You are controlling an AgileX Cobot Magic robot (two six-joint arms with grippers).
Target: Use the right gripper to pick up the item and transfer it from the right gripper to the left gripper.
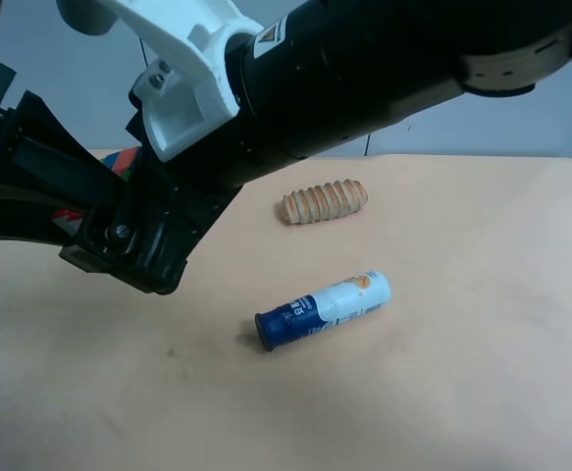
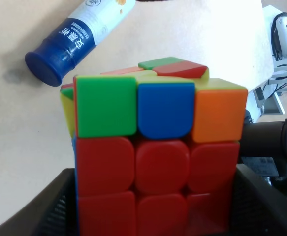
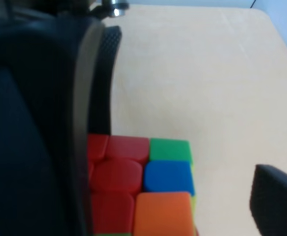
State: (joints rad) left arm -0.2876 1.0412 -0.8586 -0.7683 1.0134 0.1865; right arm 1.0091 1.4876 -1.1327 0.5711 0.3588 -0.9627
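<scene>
1. Red, green, blue and orange stickered puzzle cube (image 2: 155,162): held in the air, clear of the table (image 1: 442,392), toward the table's left edge as the exterior high view shows it. Its lower rows sit between black fingers and its top row juts free, probably to leave the other tool room to grip or let go
2. Left gripper (image 2: 153,211): clenched on the cube, with a finger (image 2: 47,214) against each side face. It alone carries the load
3. Right gripper (image 3: 182,196): released and holding nothing. Its one visible finger (image 3: 276,201) stands apart from the cube's side. Its thick black arm with the white mount (image 1: 182,88) reaches in across the table
4. Judgement: the hand-over looks made. The right gripper should back straight off without nudging the cube
5. Blue-and-white tube (image 1: 323,309): lying on its side near the table's middle, not part of the task
6. Ridged tan roll (image 1: 325,201): nearer the far edge, apart from the tube
</scene>
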